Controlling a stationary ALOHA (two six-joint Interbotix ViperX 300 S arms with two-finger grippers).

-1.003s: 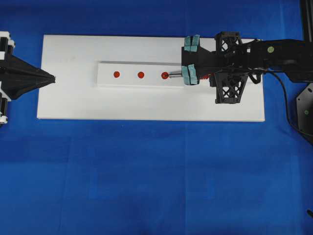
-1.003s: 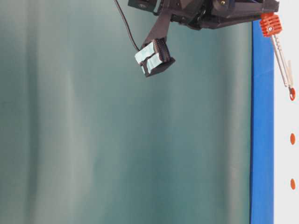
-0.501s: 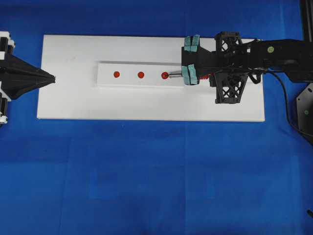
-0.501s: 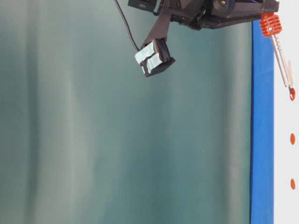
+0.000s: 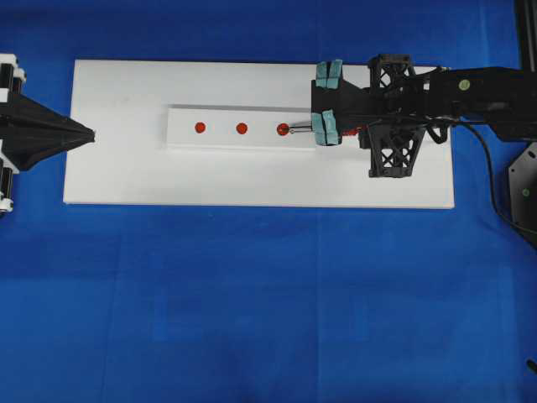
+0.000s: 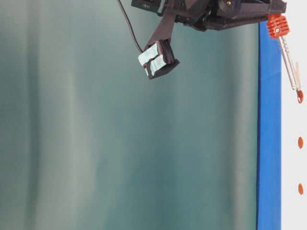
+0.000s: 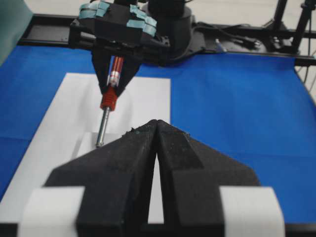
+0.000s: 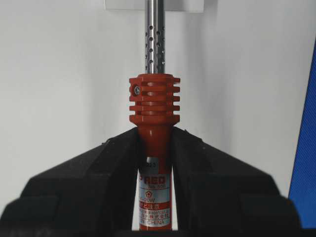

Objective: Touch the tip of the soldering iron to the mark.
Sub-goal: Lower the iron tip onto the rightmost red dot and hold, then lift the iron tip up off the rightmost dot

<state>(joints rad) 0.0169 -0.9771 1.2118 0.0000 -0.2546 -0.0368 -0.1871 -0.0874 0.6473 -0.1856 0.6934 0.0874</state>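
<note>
Right gripper (image 8: 154,148): jaws clamped on the orange-red handle of the soldering iron (image 8: 154,101), shaft angled down, tip at the right-hand red dot (image 5: 283,129) of the white block (image 5: 226,113). The centre dot lies bare just left of the tip. Left gripper (image 7: 156,129): closed, empty, over the white board's (image 5: 252,180) left edge. Blue cloth (image 5: 268,302) beneath.
</note>
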